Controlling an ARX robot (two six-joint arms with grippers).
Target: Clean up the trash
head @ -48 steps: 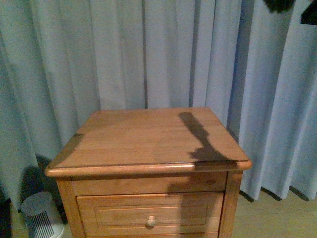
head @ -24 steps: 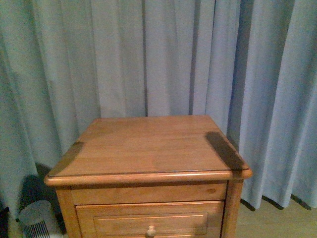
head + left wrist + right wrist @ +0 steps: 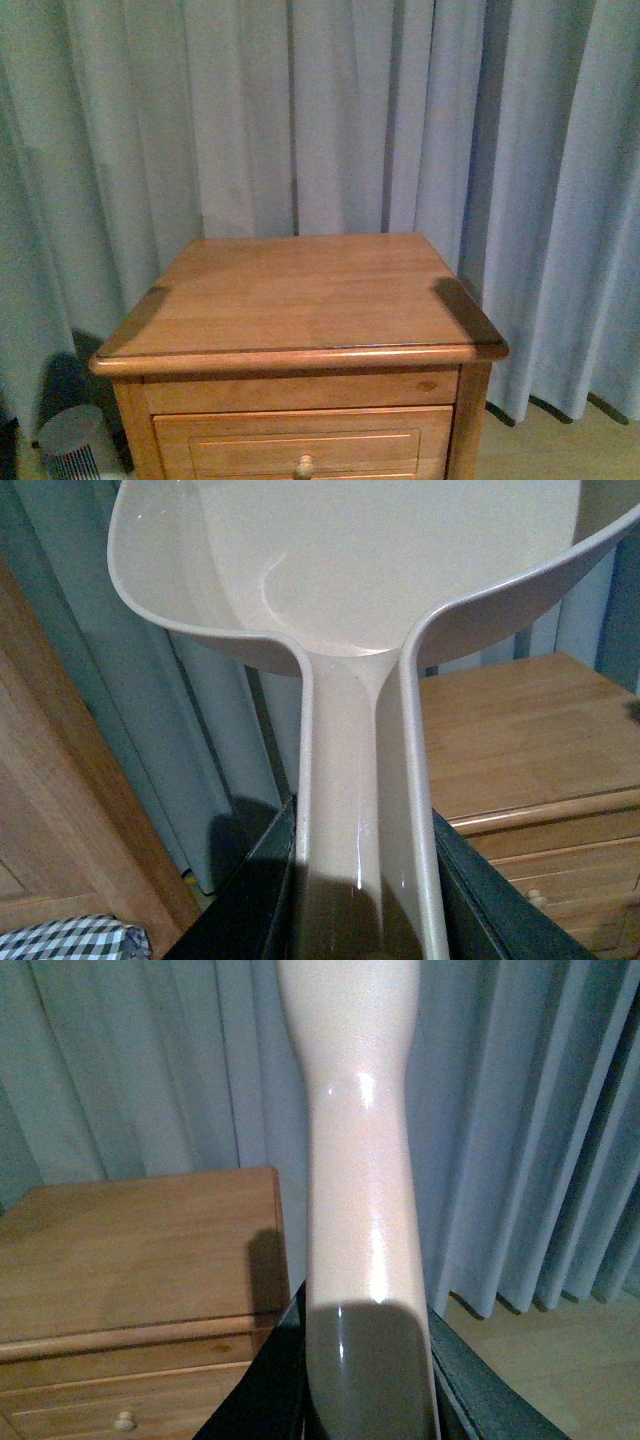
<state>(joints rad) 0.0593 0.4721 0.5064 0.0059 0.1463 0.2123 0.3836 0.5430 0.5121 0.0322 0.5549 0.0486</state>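
Observation:
No crumpled paper trash shows in any view. In the left wrist view my left gripper (image 3: 362,910) is shut on the handle of the pale pink dustpan (image 3: 350,570), whose empty scoop is held up in the air beside the wooden nightstand (image 3: 520,730). In the right wrist view my right gripper (image 3: 365,1390) is shut on the pale handle of the brush (image 3: 358,1160), which stands upright before the curtain; its bristles are out of view. Neither arm shows in the front view, where the nightstand top (image 3: 300,295) is bare.
A blue-grey curtain (image 3: 330,110) hangs behind the nightstand. A small white ribbed bin or fan (image 3: 75,445) stands on the floor at its left. A wooden panel (image 3: 50,780) and black-and-white checked cloth (image 3: 65,940) show in the left wrist view. Wood floor (image 3: 540,1360) lies right of the nightstand.
The front view has shifted, so the nightstand sits lower in frame. The dark arm at the top right has left the view, and its shadow on the tabletop has shrunk toward the right edge.

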